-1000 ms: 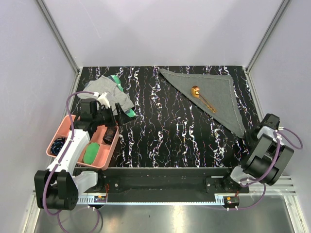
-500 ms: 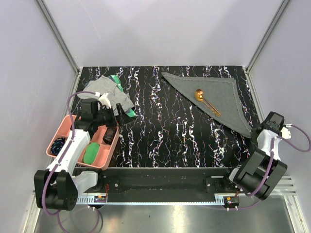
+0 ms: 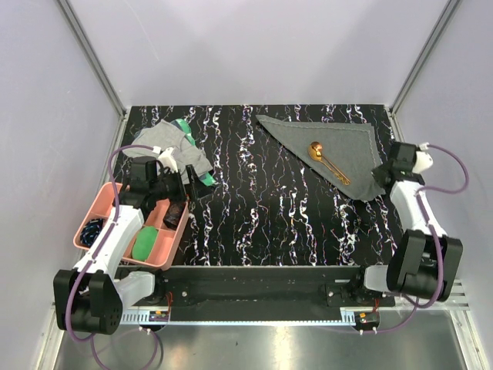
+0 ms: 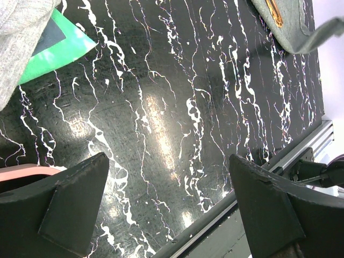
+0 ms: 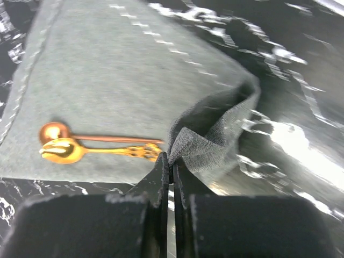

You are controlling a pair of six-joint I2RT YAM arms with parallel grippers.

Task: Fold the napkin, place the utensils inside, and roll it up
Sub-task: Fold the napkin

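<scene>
The dark grey napkin (image 3: 331, 142) lies folded into a triangle at the back right of the table; it also shows in the right wrist view (image 5: 123, 91). The gold spoon (image 5: 80, 151) and the copper spoon (image 5: 94, 137) lie side by side on it, seen in the top view as one shape (image 3: 325, 161). My right gripper (image 3: 383, 176) is shut on the napkin's near corner (image 5: 212, 142) and holds it lifted and curled back over the cloth. My left gripper (image 4: 172, 209) is open and empty, over bare table beside the pink tray.
A pink tray (image 3: 92, 212) with a green item and dark pieces sits at the left front. A lighter grey cloth (image 3: 166, 146) over a green item (image 3: 185, 131) lies at the back left. The table's front edge (image 4: 226, 215) is near my left gripper.
My right gripper has moved from the table's right front up and inward with the napkin's corner, folding that corner back toward the spoons. The left arm has barely moved.
</scene>
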